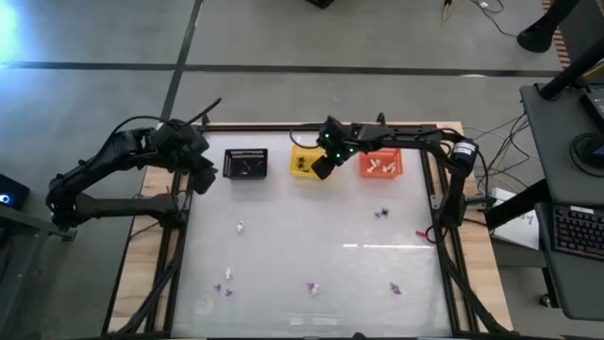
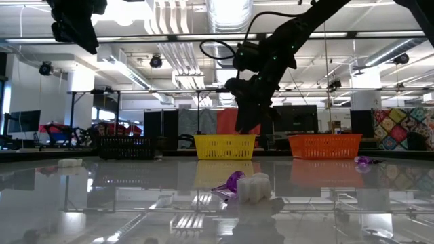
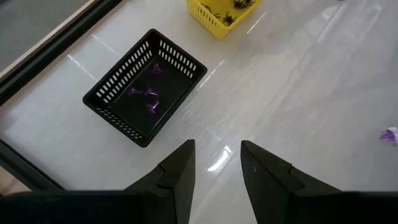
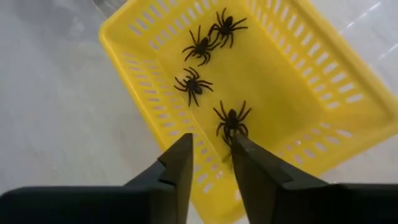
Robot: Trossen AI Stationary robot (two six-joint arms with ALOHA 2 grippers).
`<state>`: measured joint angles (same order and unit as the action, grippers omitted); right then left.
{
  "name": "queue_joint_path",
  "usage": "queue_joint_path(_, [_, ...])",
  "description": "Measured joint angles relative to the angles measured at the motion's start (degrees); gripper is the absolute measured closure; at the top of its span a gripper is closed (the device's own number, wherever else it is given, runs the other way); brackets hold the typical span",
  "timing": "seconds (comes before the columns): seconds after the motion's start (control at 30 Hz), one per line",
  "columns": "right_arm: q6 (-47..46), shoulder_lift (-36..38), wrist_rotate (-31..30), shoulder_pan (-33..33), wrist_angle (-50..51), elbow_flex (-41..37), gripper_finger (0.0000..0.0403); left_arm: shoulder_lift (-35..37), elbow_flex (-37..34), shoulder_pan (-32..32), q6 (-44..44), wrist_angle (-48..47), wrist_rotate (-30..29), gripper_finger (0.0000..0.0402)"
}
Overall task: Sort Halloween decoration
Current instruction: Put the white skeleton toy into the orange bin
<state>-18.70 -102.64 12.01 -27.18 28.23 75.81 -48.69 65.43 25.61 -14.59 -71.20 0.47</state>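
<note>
Four black spiders [image 4: 231, 119] lie in the yellow basket [image 4: 323, 93], and my right gripper [image 4: 211, 168] hangs just above that basket's rim, its fingers a little apart with nothing between them; the nearest spider sits right past the fingertips. Taking the yellow basket as the mark: the black basket [image 3: 144, 84] stands beside it on my left and holds a few purple trinkets [image 3: 149, 93]; the orange basket [image 1: 380, 163] stands beside it on my right with small white pieces [image 1: 377, 166] inside. All three baskets line the far edge of the table [image 1: 311, 236].

My left gripper [image 3: 214, 171] hovers beyond the black basket, on the side away from the yellow one, fingers parted and empty.

Nearer than the yellow basket, loose trinkets are scattered well apart over the glossy white top: a white one [image 1: 241, 227], purple ones [image 1: 382, 213] toward the orange side, and more near the front edge [image 1: 311, 288]. In the low view a purple piece and a white piece [image 2: 252, 188] lie touching in front of the yellow basket.

Behind the table the room shows ceiling pipes, lamps, desks and a patterned quilt [image 2: 407, 132].
</note>
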Motion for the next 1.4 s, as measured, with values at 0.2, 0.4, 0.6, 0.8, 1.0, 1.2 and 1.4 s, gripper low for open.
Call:
queue_joint_path(0.2, [2.13,1.25,-0.09,-0.68,3.07,2.87,0.0257,-1.28,0.0,-0.02,-0.14,-0.13,0.19,0.029])
queue_joint_path(0.4, [8.3,2.07,0.05,-0.79,10.17,9.2,0.0244,-4.4,0.0,-0.15,-2.1,-0.07,3.99,0.029])
queue_joint_path(0.6, [11.94,2.12,0.15,-0.88,19.0,14.04,0.0243,-7.34,-0.56,-1.69,-2.19,0.28,5.05,0.029])
queue_joint_path(0.8, [12.04,2.18,0.0,-0.88,28.65,15.82,0.0243,-9.23,-4.23,-4.54,-4.92,1.78,5.09,0.029])
queue_joint_path(1.0, [11.7,2.22,-0.02,-0.83,37.32,15.82,0.0243,-9.56,-9.23,-9.15,-10.56,4.35,5.09,0.029])
queue_joint_path(1.2, [9.61,3.25,-0.16,-0.41,44.37,15.82,0.0243,-8.86,-12.62,-15.0,-14.0,6.29,5.09,0.029])
queue_joint_path(1.4, [8.94,4.78,-0.22,2.64,48.97,15.74,0.0243,-8.59,-15.75,-19.24,-17.19,9.18,5.05,0.029])
